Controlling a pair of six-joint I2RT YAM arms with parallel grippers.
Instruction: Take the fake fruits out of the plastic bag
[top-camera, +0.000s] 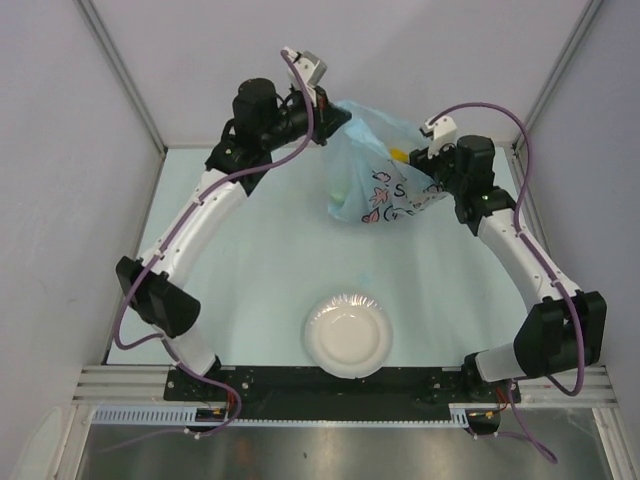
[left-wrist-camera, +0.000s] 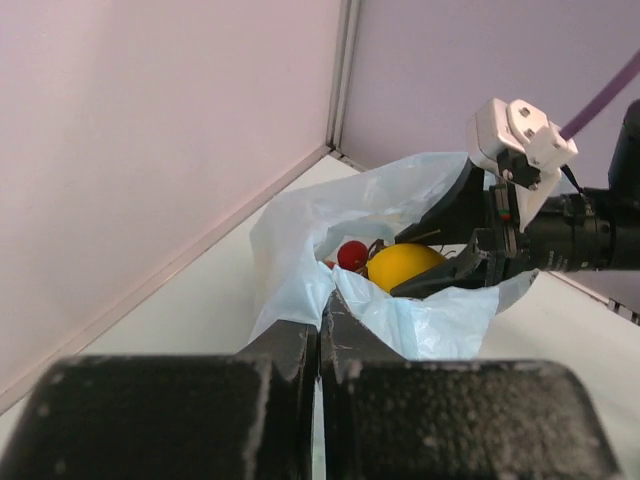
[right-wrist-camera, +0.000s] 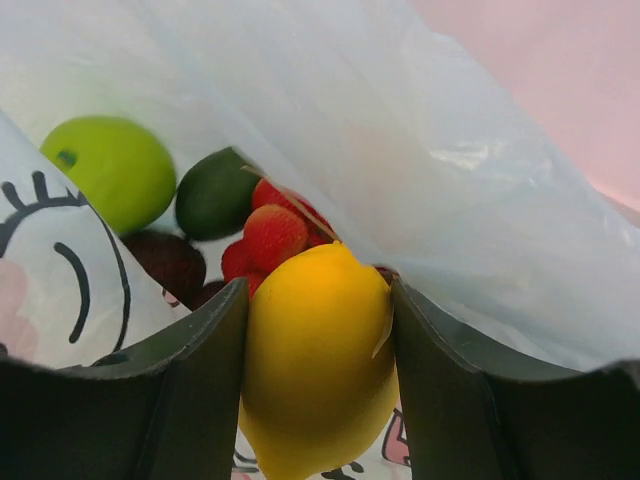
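A: Where is the plastic bag (top-camera: 372, 185)?
B: It hangs between the 2 hands at the far side of the bench (top-camera: 250, 260), with its mouth pulled open. The white plate (top-camera: 348, 335) sits well apart from the bag, on its near side.
A: What about the left hand (left-wrist-camera: 321, 305)?
B: It is at the bag's left edge. Its fingers are pressed tight together with a fold of the thin blue rim pinched between them.
A: And the right hand (right-wrist-camera: 318, 300)?
B: It reaches into the bag's mouth from the bag's right side. Its jaws are partly apart and clamped on the lemon (right-wrist-camera: 320, 380), with 1 finger touching each side of it.
A: So the lemon is inside the bag?
B: Yes, just within the mouth, with the bag's film draped above it.
A: And the other fruits?
B: They lie deeper in the bag. The red grapes (right-wrist-camera: 272, 236) are just behind the lemon, and the avocado (right-wrist-camera: 215, 195) is beside the green apple (right-wrist-camera: 110, 172). A dark red-purple fruit (right-wrist-camera: 170, 262) lies below those 2.
A: Does the bag's bottom rest on the bench?
B: I cannot tell from above
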